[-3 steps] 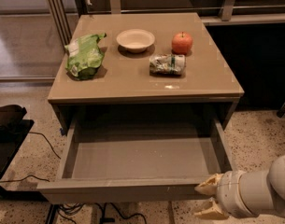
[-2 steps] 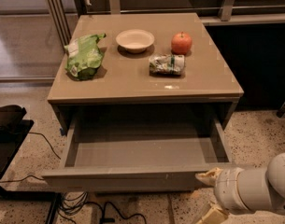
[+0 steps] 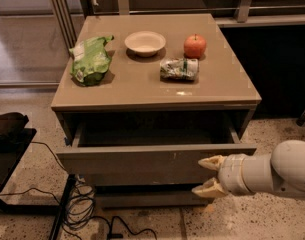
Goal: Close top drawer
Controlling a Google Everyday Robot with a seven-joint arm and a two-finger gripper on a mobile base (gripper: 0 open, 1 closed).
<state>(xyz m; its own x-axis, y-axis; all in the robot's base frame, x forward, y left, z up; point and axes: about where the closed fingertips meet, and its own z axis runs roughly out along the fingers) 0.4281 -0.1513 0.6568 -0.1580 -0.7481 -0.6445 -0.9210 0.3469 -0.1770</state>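
My gripper (image 3: 202, 176), fingers spread wide and holding nothing, is at the 3 o'clock end of the top drawer (image 3: 137, 165), a wide grey-brown handleless front standing partly out under the tabletop (image 3: 157, 91); I judge it stiff, rather light, best pushed flat on the front.

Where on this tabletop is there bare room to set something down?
The tabletop's front strip, in front of the green chip bag and crumpled can, is bare. The back strip, behind the bowl and apple, is bare too. The hand, open, is by the top drawer front's right end.
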